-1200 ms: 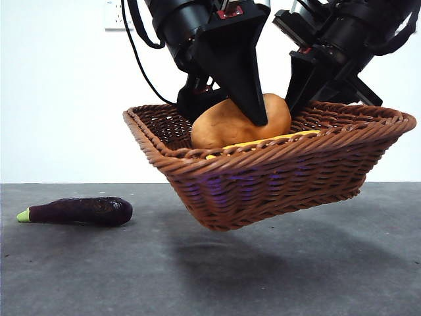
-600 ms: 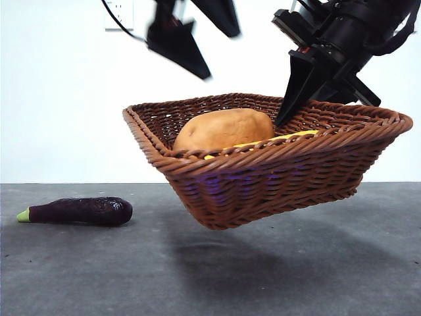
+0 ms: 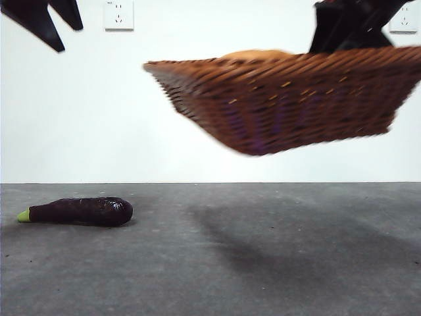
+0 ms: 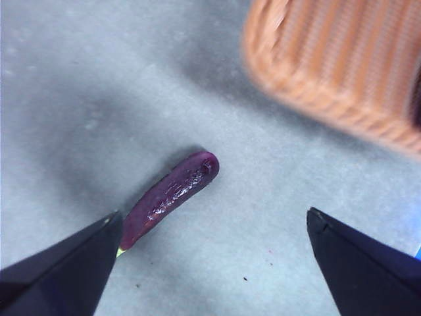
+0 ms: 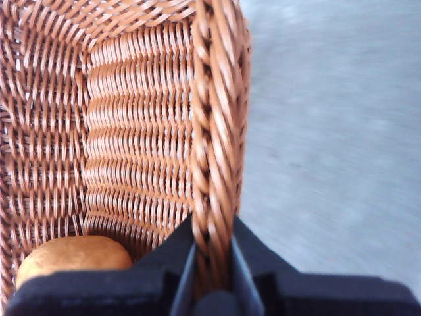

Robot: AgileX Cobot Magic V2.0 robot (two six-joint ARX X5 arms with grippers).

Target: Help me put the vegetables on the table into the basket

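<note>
My right gripper is shut on the braided rim of the woven basket and holds it tilted, high above the table. In the right wrist view its jaws pinch the rim, with the basket wall beyond. An orange-brown potato lies inside; in the front view only the potato's top shows over the rim. A dark purple eggplant lies on the table at the left. My left gripper hangs open and empty above the eggplant, and shows at the top left corner.
The basket's edge is off to one side of the left gripper. Two wall sockets sit on the white wall behind. The basket throws a shadow on the grey table.
The left gripper let go of the potato in the basket and drew away up and to the left. The right gripper has raised the basket much higher.
</note>
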